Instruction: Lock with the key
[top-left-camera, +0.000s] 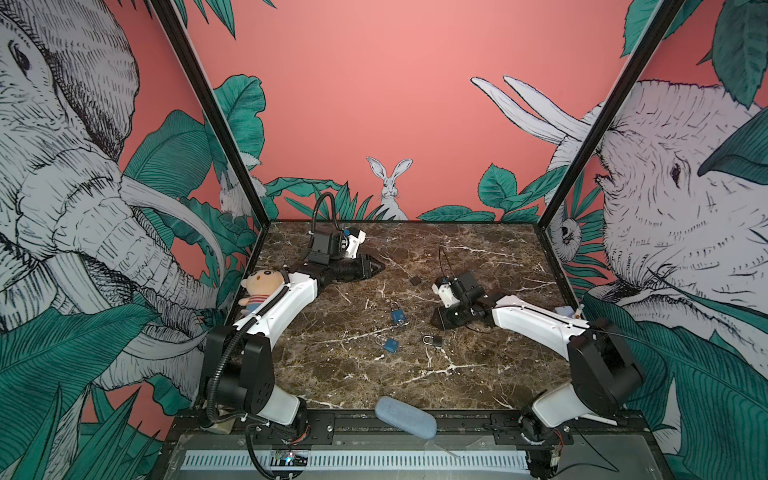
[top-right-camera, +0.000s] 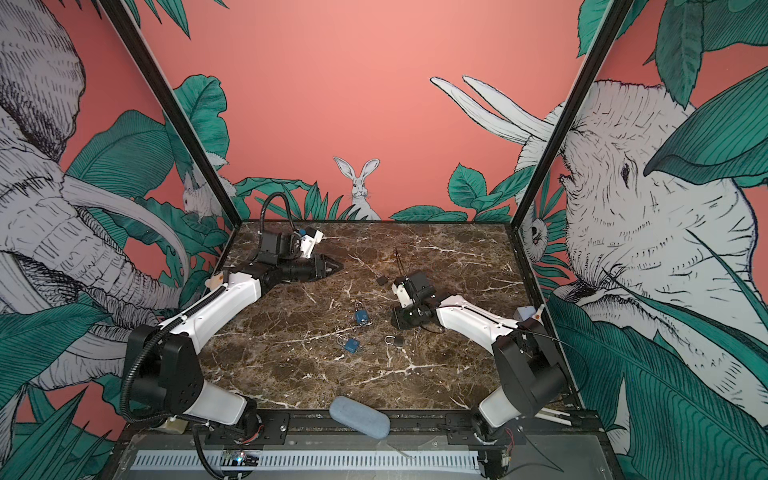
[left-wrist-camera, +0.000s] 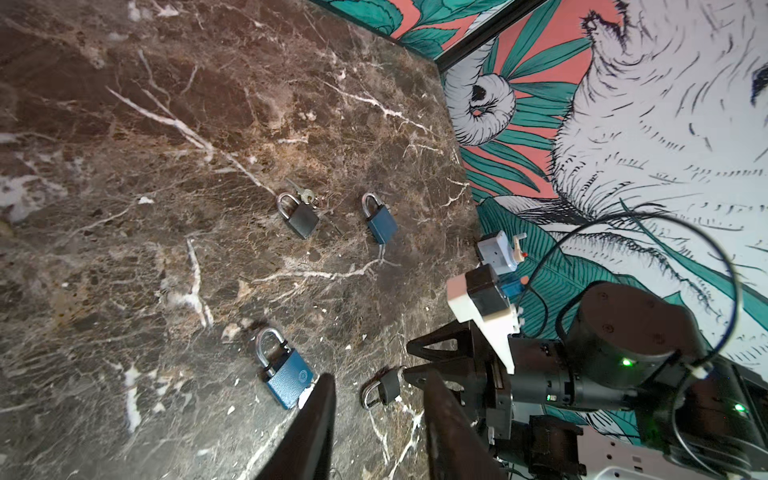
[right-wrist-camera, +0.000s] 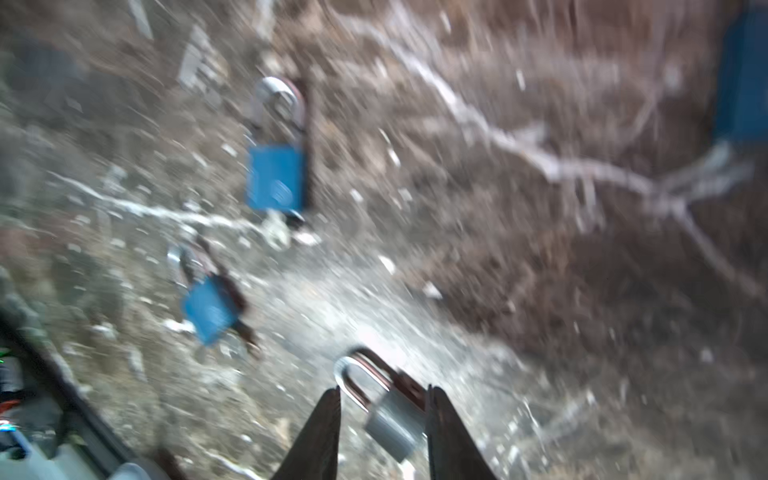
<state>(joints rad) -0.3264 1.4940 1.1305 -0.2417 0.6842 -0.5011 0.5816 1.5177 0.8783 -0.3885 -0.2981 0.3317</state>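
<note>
Top views: high front, whole table (top-left-camera: 415, 374); wrist views close, sharing padlocks (left-wrist-camera: 286, 380).

The tabletop (top-left-camera: 478, 257) is dark brown marble streaked with white veins. Near the centre of the frame lie a blue padlock (top-left-camera: 397, 317), a second blue padlock (top-left-camera: 390, 345) and a dark grey padlock (top-left-camera: 436, 341), all with silver shackles. The walls (top-left-camera: 374, 104) are coral pink with teal leaves and black-and-white line-drawn animals. At the left, a plush toy (top-left-camera: 259, 286) has a peach face and a red, white and blue striped shirt. The pouch (top-left-camera: 405, 417) at the lower edge is dusty blue.
</note>
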